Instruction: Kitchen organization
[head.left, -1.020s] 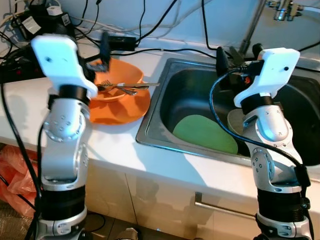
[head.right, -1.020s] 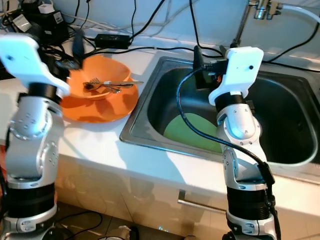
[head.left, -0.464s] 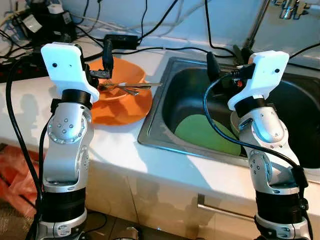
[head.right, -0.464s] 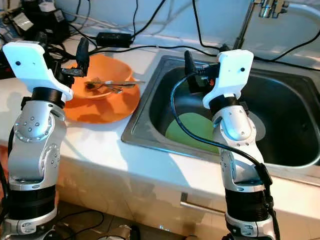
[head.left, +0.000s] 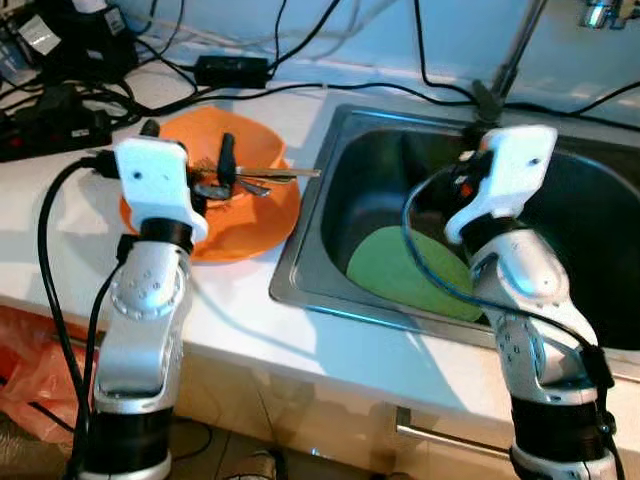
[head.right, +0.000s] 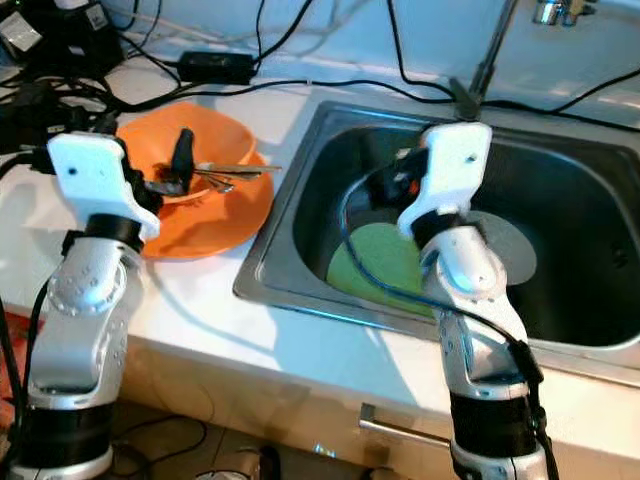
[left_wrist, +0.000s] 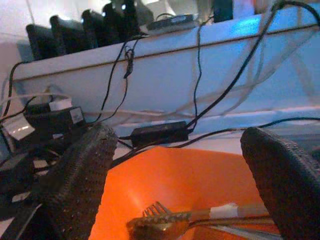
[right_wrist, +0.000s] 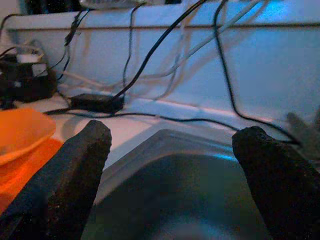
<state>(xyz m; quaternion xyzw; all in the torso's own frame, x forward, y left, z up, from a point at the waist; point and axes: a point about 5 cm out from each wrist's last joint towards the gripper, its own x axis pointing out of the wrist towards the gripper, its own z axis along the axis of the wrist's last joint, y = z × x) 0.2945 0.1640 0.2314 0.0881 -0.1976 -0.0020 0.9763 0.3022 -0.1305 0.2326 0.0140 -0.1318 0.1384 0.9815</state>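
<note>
right now left claw (left_wrist: 175, 200) is released, fingers wide, over orange bowl (head.left: 250, 150) w/ fork (left_wrist: 160, 217) inside, on orange plate (head.left: 240, 225), left on bench (head.left: 240, 310). right claw (right_wrist: 170, 165) released over sink (head.left: 380, 170); green plate (head.left: 405, 270) lies in sink.

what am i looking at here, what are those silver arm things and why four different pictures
A humanoid robot at a kitchen counter. The two wide pictures come from cameras in its head, looking down at its silver arms. The other two come from cameras on its wrists, looking out between each gripper's two black fingers.

The left gripper is open over an orange bowl holding a fork; the bowl sits on an orange plate. The right gripper is open over the sink, where a green plate lies. Neither holds anything.
</note>
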